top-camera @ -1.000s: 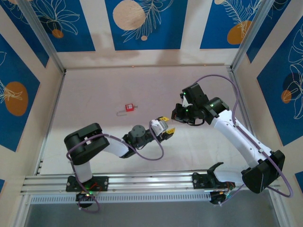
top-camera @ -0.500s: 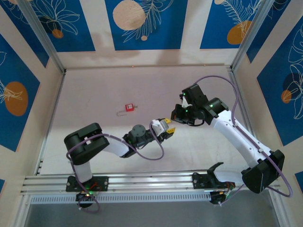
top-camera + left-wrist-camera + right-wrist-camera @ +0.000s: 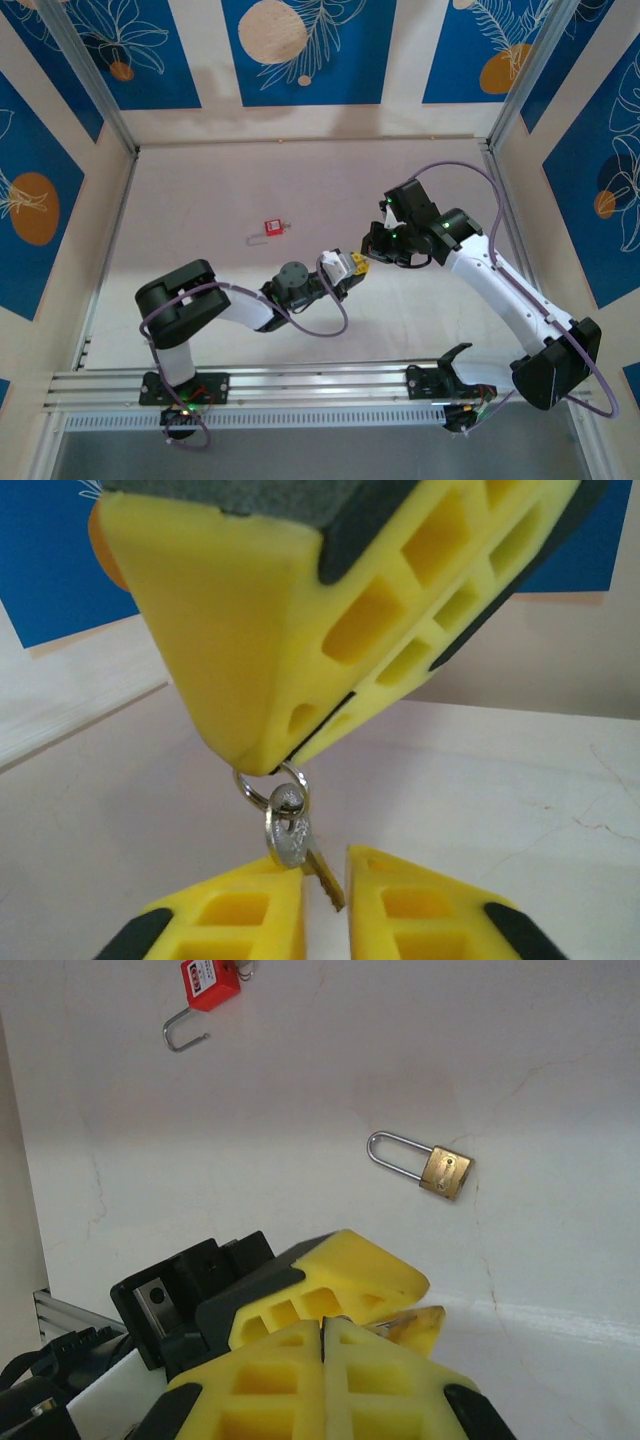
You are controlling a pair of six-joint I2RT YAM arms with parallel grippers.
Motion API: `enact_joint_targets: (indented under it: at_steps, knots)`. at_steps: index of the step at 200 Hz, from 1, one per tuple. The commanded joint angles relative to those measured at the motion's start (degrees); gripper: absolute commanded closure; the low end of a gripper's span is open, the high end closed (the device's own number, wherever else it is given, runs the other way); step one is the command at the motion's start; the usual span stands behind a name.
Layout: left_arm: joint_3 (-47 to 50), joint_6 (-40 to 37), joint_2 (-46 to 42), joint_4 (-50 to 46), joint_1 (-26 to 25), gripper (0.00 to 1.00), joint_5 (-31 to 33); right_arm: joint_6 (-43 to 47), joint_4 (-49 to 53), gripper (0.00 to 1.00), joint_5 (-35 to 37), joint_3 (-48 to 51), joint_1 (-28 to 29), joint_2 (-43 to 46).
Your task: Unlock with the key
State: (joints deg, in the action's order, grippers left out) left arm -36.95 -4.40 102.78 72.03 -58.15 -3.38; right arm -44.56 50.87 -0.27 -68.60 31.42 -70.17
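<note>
So, early days on this one. At the left of the overhead view, the red padlock [image 3: 272,228] lies on the bench [image 3: 200,180] with nothing near it. In the right wrist view its shackle looks swung open.

Moving right, the left gripper [image 3: 356,266] sits mid-frame with its jaws at a slim gap, and the key [image 3: 288,835] hangs right in that gap. Can't tell whether the pads are actually pinching it. Just right of that, the right gripper [image 3: 373,249] is clamped tight on the key's wire ring, holding it in the air above the bench.

Right of centre in the right wrist view, a brass padlock [image 3: 445,1172] lies flat, shackle seemingly closed.

It looks like a mid-air handover. The key is off the bench, but it isn't in any lock and nothing has been turned, so the actual unlocking is all left to do.
</note>
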Motion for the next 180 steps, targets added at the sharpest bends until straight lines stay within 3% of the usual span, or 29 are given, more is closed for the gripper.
enact_joint_targets:
  at_steps: [1,96,180]
  knots:
    - [-0.3,0.7,-1.6,2.0,0.4,0.89,-1.3,-0.8,0.1,1.0,-1.0,0.4,-0.2,1.4]
    - [-0.1,0.8,-1.7,1.9,0.5,1.0,-1.9,-0.9,-0.3,1.0,-0.2,0.9,-0.9,1.7]
    - [1.1,-1.0,-2.8,0.1,0.6,1.0,-0.9,-1.0,-1.3,1.0,-0.3,2.7,-2.7,2.3]
